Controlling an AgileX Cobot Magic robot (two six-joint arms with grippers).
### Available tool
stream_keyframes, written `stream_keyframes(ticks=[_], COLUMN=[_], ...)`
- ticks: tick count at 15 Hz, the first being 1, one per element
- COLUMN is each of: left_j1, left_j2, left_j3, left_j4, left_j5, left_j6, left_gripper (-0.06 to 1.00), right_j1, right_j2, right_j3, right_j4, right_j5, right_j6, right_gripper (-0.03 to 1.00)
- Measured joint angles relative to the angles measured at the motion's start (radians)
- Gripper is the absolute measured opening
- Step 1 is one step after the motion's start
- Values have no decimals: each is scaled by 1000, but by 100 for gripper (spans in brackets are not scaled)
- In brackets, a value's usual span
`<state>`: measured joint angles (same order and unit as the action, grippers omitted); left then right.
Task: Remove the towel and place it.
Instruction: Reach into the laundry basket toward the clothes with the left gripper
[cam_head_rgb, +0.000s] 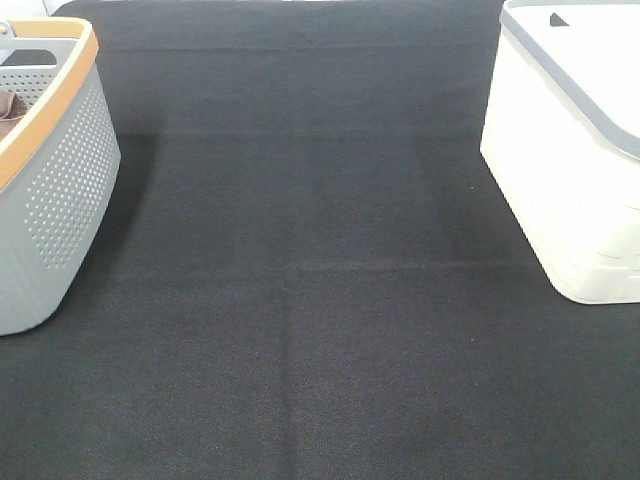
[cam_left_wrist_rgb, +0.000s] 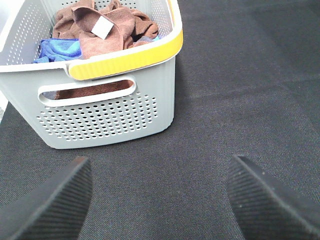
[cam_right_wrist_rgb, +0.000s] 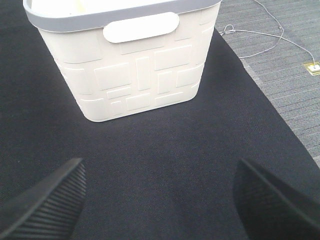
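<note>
The reddish-brown towel lies crumpled inside the grey perforated basket, its white tag facing up. In the exterior high view only a sliver of the towel shows inside the basket at the left edge. My left gripper is open and empty, high over the black mat a short way in front of the basket. My right gripper is open and empty over the mat in front of the white bin. Neither gripper shows in the exterior high view.
A blue cloth lies in the basket beside the towel. The white bin with a grey rim stands at the right. The black mat covers the table. Off the mat's edge lie grey floor and a cable.
</note>
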<state>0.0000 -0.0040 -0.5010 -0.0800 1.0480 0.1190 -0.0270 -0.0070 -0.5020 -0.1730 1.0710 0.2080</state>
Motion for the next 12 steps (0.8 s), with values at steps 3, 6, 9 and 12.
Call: stream_keyframes(ticks=[3,6,9,12], left_j1=[0,0,0,0], left_j2=[0,0,0,0], left_j3=[0,0,0,0], left_j4=[0,0,0,0], left_j5=[0,0,0,0], left_j6=[0,0,0,0], left_gripper=[72,72,72,72], right_j1=[0,0,0,0], right_j2=[0,0,0,0], right_j3=[0,0,0,0], right_j4=[0,0,0,0], right_j5=[0,0,0,0], right_j6=[0,0,0,0], right_gripper=[76,76,76,76])
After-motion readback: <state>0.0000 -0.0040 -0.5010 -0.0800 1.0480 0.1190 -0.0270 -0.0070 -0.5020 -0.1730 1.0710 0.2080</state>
